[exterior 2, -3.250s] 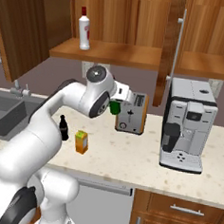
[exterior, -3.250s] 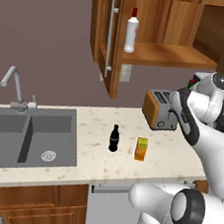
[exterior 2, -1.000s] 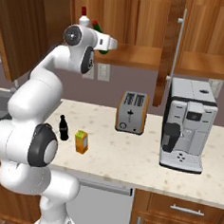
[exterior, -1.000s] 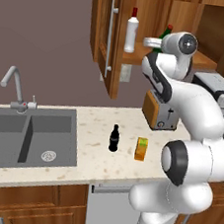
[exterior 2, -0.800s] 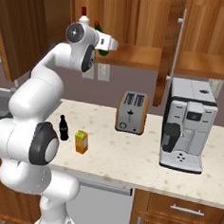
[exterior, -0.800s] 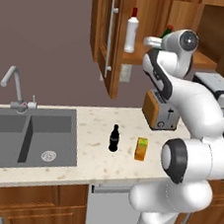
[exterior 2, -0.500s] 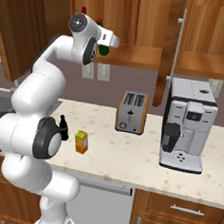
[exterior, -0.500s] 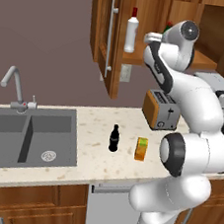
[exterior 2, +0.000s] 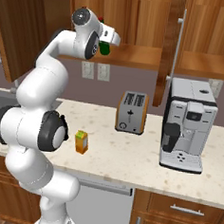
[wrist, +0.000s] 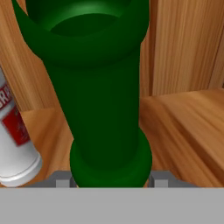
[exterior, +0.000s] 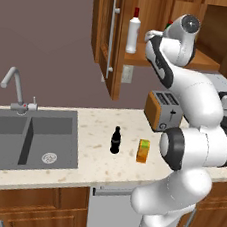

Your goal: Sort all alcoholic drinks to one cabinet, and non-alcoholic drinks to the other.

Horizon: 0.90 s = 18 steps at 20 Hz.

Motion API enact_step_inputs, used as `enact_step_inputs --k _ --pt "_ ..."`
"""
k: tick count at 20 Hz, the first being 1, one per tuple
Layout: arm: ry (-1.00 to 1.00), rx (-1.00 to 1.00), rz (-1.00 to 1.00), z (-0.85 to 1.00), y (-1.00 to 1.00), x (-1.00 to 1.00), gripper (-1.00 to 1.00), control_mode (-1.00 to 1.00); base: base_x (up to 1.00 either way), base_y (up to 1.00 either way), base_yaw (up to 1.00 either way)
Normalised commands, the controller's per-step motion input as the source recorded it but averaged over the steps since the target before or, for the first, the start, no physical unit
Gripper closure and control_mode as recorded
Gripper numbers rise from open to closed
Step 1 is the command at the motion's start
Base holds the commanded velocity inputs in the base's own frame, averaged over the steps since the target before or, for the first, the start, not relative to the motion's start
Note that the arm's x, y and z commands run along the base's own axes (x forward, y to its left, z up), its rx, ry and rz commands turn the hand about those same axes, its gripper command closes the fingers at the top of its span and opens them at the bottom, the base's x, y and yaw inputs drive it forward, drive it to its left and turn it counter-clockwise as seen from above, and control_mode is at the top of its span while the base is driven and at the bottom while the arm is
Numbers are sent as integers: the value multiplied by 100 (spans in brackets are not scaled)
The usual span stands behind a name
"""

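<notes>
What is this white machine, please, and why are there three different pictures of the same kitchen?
It is a robot arm in a computer-drawn kitchen. Two pictures come from cameras behind the arm, one on each side; the third comes from a camera on its hand. The gripper is shut on a green bottle, raised to the open cabinet shelf. A white bottle with a red cap already stands on that shelf. On the counter stand a small black bottle, a juice carton, a toaster and a coffee machine, with a sink at one end.
</notes>
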Motion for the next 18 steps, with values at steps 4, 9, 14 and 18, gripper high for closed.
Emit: enact_step_inputs --k 4,9,14,18 --pt "0 0 0 -54 0 12 100 -100 0 0 0" --pt "0 0 0 -42 0 18 -100 -100 0 0 0" --pt "0 0 0 -21 0 17 -100 -100 0 0 0" --pt "0 0 0 -7 0 16 -100 -100 0 0 0"
